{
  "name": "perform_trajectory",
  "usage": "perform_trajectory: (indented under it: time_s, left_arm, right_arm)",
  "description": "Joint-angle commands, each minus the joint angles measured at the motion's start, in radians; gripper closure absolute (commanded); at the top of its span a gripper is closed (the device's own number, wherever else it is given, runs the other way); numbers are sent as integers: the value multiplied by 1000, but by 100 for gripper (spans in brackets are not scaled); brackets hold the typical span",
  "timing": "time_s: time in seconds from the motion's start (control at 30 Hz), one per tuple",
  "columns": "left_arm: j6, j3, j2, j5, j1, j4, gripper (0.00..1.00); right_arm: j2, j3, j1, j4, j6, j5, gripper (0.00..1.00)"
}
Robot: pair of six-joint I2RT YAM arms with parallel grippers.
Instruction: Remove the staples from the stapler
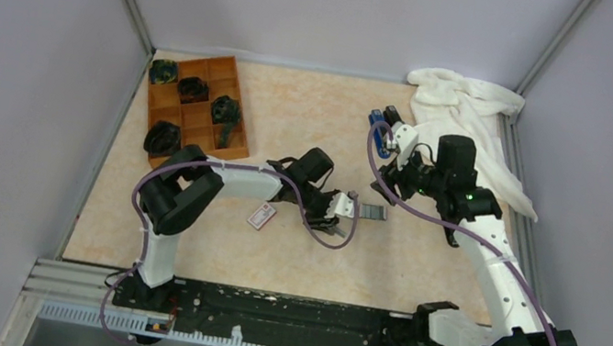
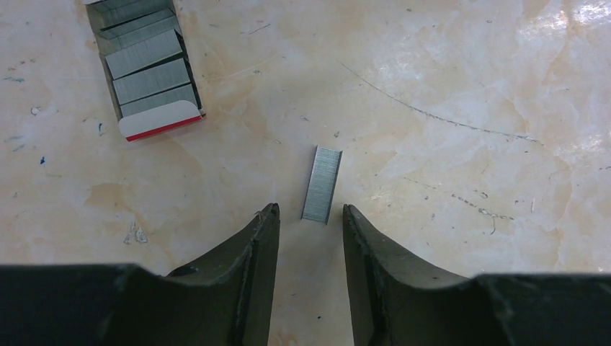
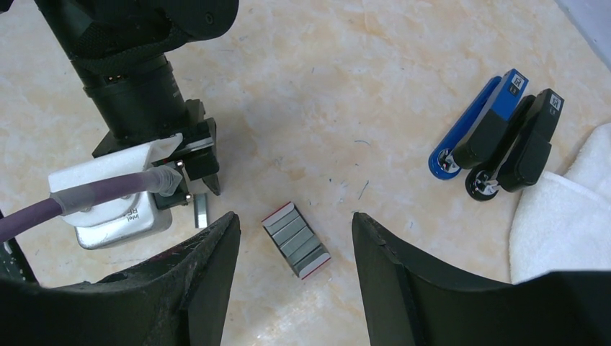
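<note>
You see your right gripper (image 3: 293, 216) spread wide, holding nothing, above an open staple box (image 3: 297, 241). At left, the left gripper (image 3: 204, 186) hangs over the staple strip (image 3: 200, 210). Far right, a blue stapler (image 3: 475, 130) and the black stapler (image 3: 526, 148) lie side by side beside a white towel (image 3: 569, 223).

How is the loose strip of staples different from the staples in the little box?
The loose strip is one single piece; the box staples are several strips packed side by side. The loose strip lies bare on the table; the box staples sit inside a white-and-red box. Both are silvery grey.
</note>
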Motion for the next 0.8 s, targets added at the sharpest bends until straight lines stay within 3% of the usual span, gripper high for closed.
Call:
perform_trajectory:
  time_s: [0.0,0.43,0.77]
  left_arm:
    - [38,28,14,-16,-9,-37,57]
    - [49,56,25,-53,-30,-69,60]
    - [44,66,31,-49,-32,-87,68]
  right_arm:
    - [-5,14,-6,38,11,-1,41]
    - [-4,14,-8,39,14,-1,41]
    - [-4,13,-8,42,16,1,40]
